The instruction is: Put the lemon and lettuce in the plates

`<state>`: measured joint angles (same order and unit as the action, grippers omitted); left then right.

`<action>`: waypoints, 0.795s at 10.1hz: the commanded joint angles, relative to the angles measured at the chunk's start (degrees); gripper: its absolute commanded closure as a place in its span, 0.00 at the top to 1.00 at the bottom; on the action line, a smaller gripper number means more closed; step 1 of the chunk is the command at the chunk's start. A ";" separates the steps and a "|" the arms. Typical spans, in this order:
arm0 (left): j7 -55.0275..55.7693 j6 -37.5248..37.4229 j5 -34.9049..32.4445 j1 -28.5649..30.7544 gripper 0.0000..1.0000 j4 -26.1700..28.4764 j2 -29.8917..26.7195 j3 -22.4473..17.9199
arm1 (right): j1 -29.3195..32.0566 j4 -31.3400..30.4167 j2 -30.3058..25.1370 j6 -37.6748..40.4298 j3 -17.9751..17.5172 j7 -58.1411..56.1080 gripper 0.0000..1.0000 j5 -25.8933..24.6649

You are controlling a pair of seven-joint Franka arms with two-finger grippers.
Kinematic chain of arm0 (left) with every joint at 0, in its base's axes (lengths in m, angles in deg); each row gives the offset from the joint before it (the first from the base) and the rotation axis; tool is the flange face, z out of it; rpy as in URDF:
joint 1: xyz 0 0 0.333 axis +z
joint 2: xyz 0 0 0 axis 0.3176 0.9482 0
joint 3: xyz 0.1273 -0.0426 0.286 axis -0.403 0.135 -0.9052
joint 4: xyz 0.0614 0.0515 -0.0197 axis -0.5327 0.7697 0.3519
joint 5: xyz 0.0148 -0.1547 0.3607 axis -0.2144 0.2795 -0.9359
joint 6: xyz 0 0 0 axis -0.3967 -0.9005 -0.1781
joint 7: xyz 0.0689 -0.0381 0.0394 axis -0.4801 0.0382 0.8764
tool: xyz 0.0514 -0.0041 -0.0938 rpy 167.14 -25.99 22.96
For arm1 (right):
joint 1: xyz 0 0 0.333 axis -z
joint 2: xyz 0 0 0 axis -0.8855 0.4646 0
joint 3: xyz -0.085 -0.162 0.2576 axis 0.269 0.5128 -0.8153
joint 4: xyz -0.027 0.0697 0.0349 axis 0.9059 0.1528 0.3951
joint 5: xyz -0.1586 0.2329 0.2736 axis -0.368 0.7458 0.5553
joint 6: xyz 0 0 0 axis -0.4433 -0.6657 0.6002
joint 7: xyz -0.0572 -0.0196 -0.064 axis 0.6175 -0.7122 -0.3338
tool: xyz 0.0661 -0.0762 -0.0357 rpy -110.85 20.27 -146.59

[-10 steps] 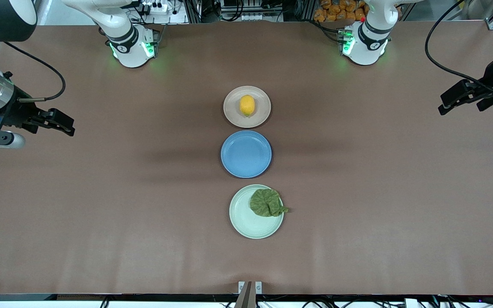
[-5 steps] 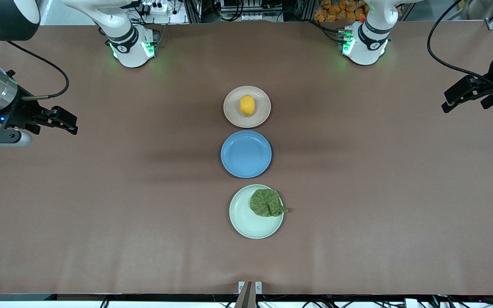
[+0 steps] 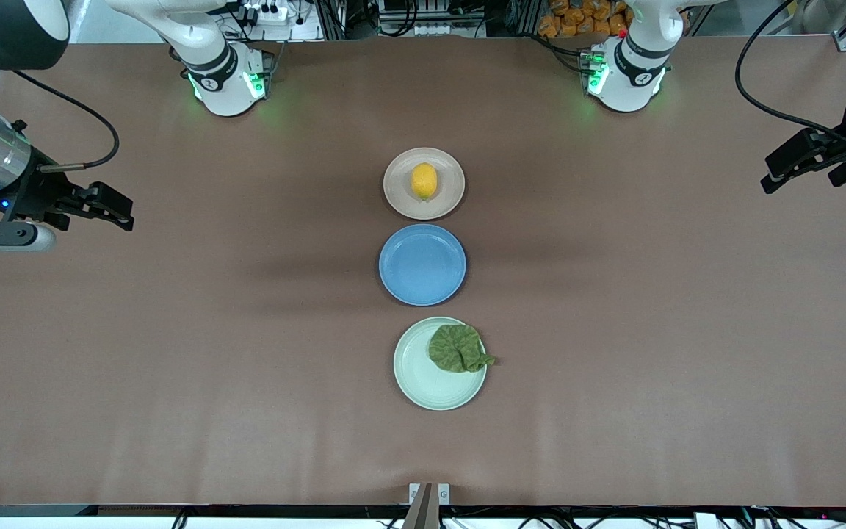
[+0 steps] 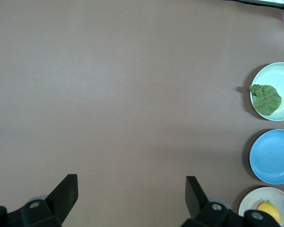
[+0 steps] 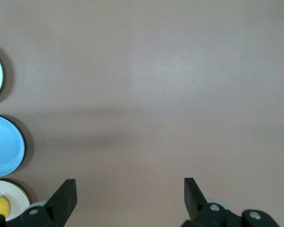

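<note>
Both pincers, left pincer (image 3: 779, 173) and right pincer (image 3: 116, 207), hang open and empty over the tabletop (image 3: 173, 367) ends, well apart from the blue plate (image 3: 422, 264); lemon (image 3: 424, 181) and lettuce (image 3: 457, 348) already lie in the beige plate (image 3: 396, 192) and mint plate (image 3: 416, 382) flanking it.

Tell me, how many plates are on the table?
3, in one row. The beige plate with the lemon is farthest from the front camera, the blue plate is in the middle, and the green plate with the lettuce is nearest. None seems hidden.
</note>
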<state>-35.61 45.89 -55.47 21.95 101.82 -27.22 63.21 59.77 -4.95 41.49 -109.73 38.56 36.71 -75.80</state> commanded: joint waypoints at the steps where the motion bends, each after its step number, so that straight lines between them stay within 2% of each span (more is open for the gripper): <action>1: -1.04 -0.31 0.13 0.52 1.00 -0.96 0.75 0.16 | 0.09 -1.46 -1.45 -0.01 -0.03 -0.62 1.00 0.71; 8: -0.42 -0.31 0.04 0.34 1.00 -0.96 0.93 0.16 | 0.26 -1.46 -1.45 0.07 0.06 -0.71 1.00 0.71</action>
<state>-35.61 45.89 -55.47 21.95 101.82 -26.63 63.23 59.77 -4.96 41.49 -109.70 38.58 36.70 -75.80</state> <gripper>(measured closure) 0.000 0.000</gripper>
